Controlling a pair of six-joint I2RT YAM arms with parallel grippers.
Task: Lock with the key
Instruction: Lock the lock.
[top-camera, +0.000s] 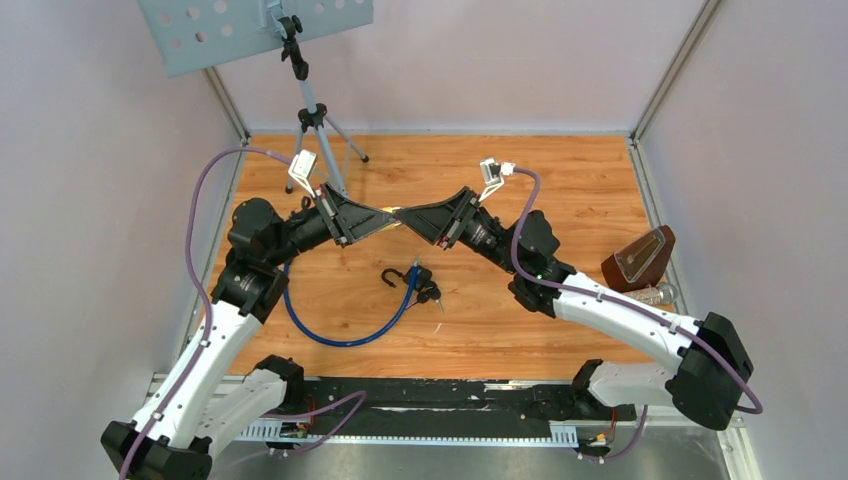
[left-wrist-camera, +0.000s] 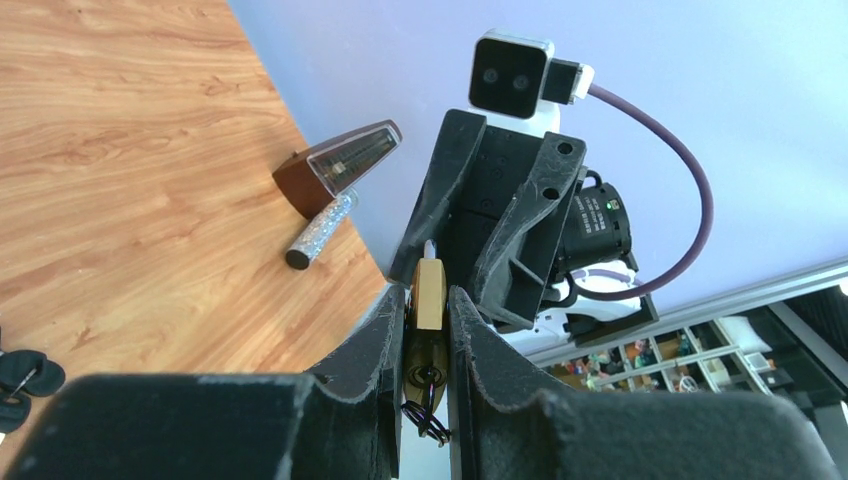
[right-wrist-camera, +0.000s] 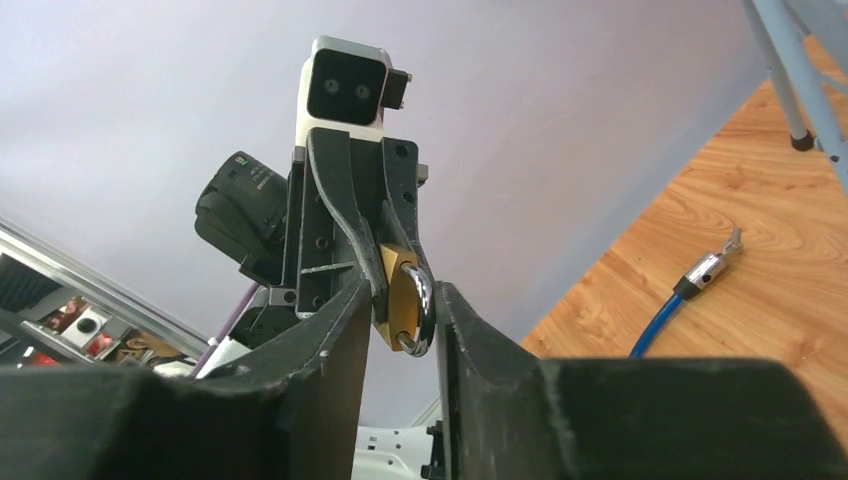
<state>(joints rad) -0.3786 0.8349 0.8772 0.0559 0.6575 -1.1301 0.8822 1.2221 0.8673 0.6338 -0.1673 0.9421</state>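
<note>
Far left there's a tripod (top-camera: 315, 115) with a grey perforated plate on top, standing on the wooden worktop (top-camera: 560, 200). Just right of it the left gripper (top-camera: 385, 219) is up in the air over the middle, pointing right, and it's clamped down on a brass padlock (left-wrist-camera: 430, 295). You can see the body pinched flat between its two fingers in the left wrist view. There's something dark dangling under the lock there too, no idea what. The right gripper (top-camera: 410, 217) comes in from the other side, so the two meet nose to nose. Its jaws are partly apart and sit on either side of the padlock's silver shackle (right-wrist-camera: 425, 300). Honestly I can't tell if it's actually pinching it or just framing it. The keys (top-camera: 428, 291) are a small black bunch lying on the worktop, nearer than the grippers and right under them, next to a blue cable (top-camera: 335, 338) that loops off to the left. Over at the right edge there's a brown wedge-shaped case (top-camera: 640, 258) with a clear front, and a glittery tube (left-wrist-camera: 320, 232) lying just beside it.
</note>
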